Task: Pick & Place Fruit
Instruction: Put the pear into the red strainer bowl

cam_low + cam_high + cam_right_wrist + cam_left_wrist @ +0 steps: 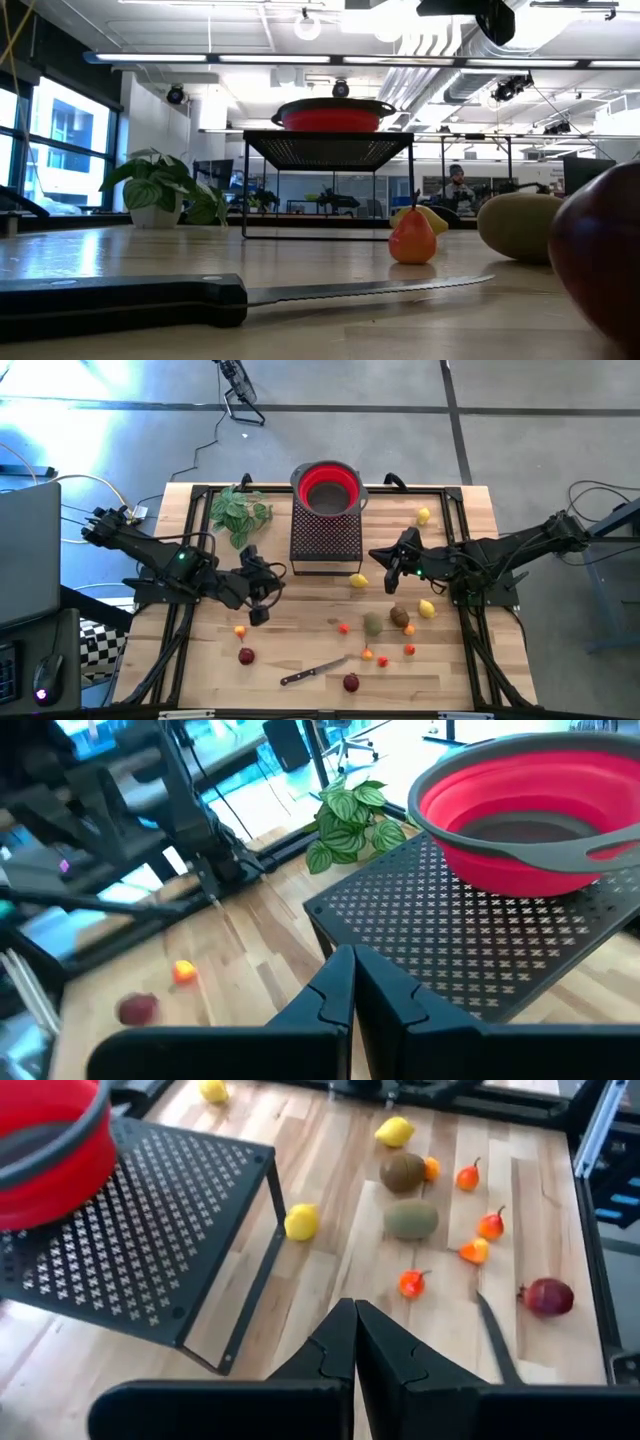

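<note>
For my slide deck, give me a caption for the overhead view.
Both grippers, left and right, shut and empty above scattered fruit beside the red bowl.

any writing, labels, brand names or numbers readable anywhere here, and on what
No readable text in any view.
Red bowl, black mesh stand, knife and fruit such as the lemon: no label or print shows.
Left gripper and right gripper, both shut: plain dark, no marking.
Room behind the table in the low view: any signs are too small to read.
</note>
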`<action>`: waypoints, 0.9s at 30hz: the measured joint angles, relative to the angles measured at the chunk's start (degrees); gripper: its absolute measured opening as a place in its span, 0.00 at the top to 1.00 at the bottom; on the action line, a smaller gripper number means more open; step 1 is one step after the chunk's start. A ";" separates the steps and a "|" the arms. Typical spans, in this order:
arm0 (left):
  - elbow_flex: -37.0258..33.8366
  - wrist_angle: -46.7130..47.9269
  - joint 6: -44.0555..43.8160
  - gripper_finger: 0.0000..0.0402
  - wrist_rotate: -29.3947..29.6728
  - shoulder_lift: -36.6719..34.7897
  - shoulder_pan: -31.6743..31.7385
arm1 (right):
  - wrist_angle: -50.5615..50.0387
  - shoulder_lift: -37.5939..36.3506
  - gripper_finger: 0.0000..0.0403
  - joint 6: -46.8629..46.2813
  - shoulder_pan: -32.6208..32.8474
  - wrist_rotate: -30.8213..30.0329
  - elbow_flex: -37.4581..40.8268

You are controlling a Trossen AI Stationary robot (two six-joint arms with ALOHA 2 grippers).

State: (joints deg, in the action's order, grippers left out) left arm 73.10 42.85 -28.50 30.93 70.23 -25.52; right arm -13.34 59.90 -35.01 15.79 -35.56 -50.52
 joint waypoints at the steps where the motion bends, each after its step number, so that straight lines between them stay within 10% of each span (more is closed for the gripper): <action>1: 0.00 -0.52 0.04 1.00 0.64 0.04 0.01 | 0.24 0.00 0.99 -1.42 0.00 0.00 0.00; 27: 0.02 -33.75 2.67 1.00 2.05 17.08 -2.79 | 12.77 0.00 0.99 0.99 22.32 -4.58 0.00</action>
State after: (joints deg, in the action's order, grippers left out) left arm 73.12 9.10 -25.83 32.98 87.31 -28.30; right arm -0.57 59.90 -34.02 38.11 -40.15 -50.52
